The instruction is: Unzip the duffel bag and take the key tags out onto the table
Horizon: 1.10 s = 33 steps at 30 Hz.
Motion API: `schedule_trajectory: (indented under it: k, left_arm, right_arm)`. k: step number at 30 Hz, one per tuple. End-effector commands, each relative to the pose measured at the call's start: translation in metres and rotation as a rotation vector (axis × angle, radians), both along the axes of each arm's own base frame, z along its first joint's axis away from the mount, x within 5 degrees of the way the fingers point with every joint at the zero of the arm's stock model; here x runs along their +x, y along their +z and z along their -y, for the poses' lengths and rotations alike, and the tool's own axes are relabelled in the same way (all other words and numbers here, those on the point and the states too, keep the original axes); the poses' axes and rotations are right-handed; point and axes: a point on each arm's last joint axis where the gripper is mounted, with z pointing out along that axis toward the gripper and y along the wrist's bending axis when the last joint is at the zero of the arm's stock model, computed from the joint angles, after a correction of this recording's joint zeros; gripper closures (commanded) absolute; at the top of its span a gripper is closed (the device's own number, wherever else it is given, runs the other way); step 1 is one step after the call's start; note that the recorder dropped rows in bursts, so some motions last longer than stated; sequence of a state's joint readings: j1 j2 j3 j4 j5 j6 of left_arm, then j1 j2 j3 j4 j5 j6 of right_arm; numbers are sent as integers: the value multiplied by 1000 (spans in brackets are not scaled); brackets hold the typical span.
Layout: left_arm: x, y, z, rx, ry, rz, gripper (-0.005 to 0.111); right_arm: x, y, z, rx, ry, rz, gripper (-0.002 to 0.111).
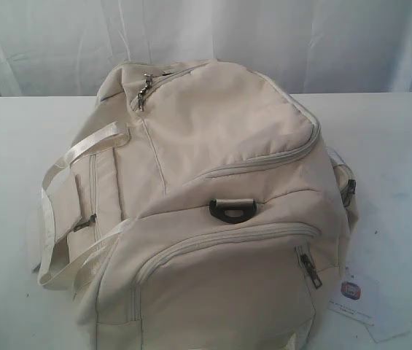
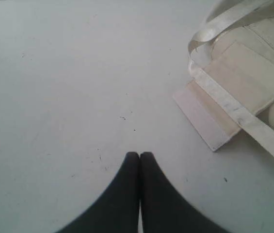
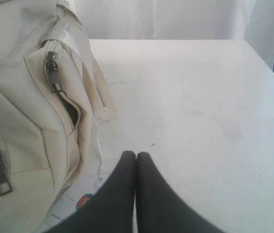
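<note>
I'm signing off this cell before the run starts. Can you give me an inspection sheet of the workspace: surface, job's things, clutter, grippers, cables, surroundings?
Surface: white table, a few dark specks.
Job's things: cream duffel bag lying on the table, top zips closed; one end pocket gapes slightly; key tags not seen.
Clutter: white paper card with a red-blue logo, beside the bag.
Grippers: left gripper and right gripper both shut, holding nothing, over the table beside the bag.
Cables: nothing seen.
Surroundings: white curtain behind the table.

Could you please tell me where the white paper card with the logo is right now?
In the exterior view the white paper card lies flat on the table at the lower right, close against the end of the duffel bag.
</note>
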State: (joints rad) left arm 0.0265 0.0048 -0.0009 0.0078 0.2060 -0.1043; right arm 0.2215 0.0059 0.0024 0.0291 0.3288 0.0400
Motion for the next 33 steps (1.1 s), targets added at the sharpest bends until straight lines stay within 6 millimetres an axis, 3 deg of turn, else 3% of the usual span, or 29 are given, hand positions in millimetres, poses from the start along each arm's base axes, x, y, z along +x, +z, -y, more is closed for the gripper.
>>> schedule_trajectory:
  k: [1, 14, 21, 28, 33]
  left_arm:
    - [0, 0, 0, 0, 1, 7, 107]
    - [2, 7, -1, 2, 6, 84, 107]
    - [0, 58, -4, 15, 41, 649, 107]
    - [0, 65, -5, 68, 63, 723, 107]
    - [5, 106, -10, -70, 112, 768, 107]
  right_arm:
    - [0, 2, 0, 11, 1, 18, 108]
    - [0, 2, 0, 11, 1, 18, 108]
    - [0, 2, 0, 11, 1, 18, 108]
    - [0, 2, 0, 11, 1, 18, 108]
    - [0, 2, 0, 11, 1, 18, 108]
